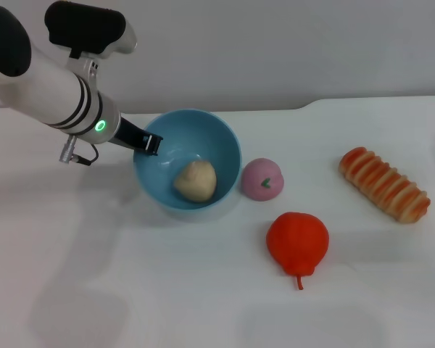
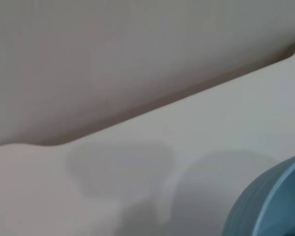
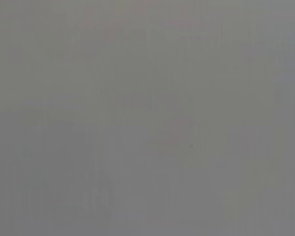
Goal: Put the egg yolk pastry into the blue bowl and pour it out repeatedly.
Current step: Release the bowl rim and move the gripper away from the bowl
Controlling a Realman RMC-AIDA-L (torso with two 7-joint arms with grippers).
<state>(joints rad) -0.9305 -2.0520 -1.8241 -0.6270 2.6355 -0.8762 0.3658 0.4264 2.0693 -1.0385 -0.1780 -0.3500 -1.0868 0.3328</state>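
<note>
With the pastry (image 1: 196, 180) lying inside the blue bowl (image 1: 217, 138), the left gripper (image 1: 149, 143) had its fingers closed on the rim, and a careless tip could roll the pastry into the pink ball (image 1: 262, 179) beside it on the desk (image 1: 94, 290).

The desk (image 1: 203, 304) is white and smooth, and soft grey shadows lie on its left part. Behind it stands a plain pale grey wall (image 1: 275, 43). The far edge of the desk makes a small step near the right.
</note>
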